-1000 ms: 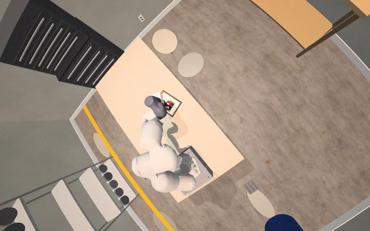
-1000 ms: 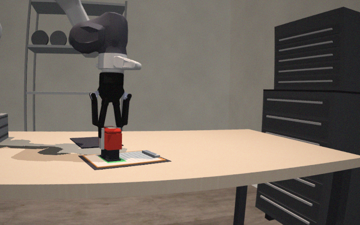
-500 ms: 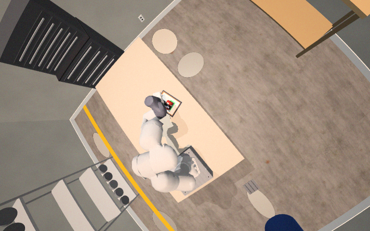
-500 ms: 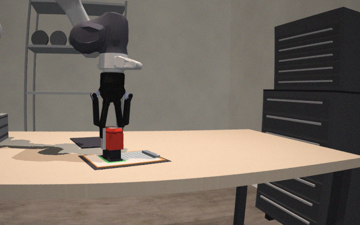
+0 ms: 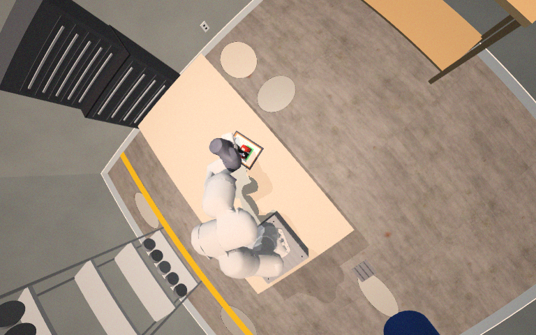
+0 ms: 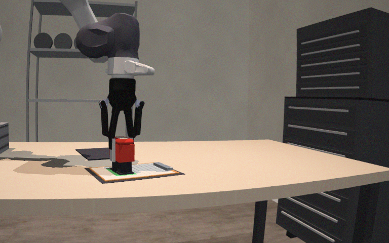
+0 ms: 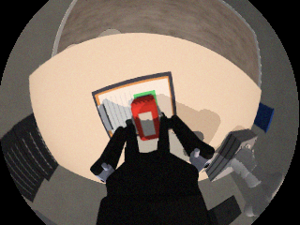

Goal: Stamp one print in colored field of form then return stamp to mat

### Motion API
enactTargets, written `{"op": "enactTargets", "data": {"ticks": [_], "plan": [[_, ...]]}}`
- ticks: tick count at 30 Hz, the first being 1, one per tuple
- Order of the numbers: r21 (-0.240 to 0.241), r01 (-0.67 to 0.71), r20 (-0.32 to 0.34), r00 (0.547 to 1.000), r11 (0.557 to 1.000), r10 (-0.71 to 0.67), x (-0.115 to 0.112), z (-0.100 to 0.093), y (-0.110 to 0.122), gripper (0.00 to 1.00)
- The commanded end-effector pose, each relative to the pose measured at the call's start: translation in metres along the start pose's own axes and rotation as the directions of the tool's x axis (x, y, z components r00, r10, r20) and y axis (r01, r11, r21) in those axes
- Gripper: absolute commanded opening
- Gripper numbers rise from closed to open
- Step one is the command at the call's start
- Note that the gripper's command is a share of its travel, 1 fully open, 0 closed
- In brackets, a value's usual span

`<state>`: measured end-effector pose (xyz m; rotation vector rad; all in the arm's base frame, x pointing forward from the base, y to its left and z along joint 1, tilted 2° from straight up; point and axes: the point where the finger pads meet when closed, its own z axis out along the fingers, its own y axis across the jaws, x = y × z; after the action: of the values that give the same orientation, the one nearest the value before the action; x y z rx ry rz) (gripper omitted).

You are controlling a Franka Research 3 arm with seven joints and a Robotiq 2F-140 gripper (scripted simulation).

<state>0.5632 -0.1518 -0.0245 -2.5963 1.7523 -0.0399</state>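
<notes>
The stamp (image 6: 124, 153) (image 5: 245, 149) (image 7: 145, 119) has a red upper body and a black base (image 6: 123, 167). It stands upright on the form (image 6: 160, 172) (image 5: 256, 147) (image 7: 109, 103), with its base on the green field (image 6: 110, 170) (image 7: 145, 96) at the form's left end. My gripper (image 6: 121, 140) (image 7: 146, 112) comes straight down from above and is shut on the stamp's red body. The dark mat (image 6: 91, 153) lies empty behind the form. The stamp hides most of the field.
A small grey block (image 6: 162, 165) lies at the form's right end. The robot's base plate (image 5: 290, 241) sits on the table's other end. A black drawer cabinet (image 6: 338, 114) stands right of the table, and a shelf rack (image 6: 31, 71) behind it.
</notes>
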Motion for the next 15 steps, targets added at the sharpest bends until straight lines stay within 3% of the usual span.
{"op": "enactTargets", "data": {"ticks": [1,15], "plan": [[0.001,-0.001,-0.003,1.000,1.000,0.001,0.002,0.003,0.000,0.18],[0.001,-0.001,-0.003,1.000,1.000,0.001,0.002,0.022,0.000,0.18]]}}
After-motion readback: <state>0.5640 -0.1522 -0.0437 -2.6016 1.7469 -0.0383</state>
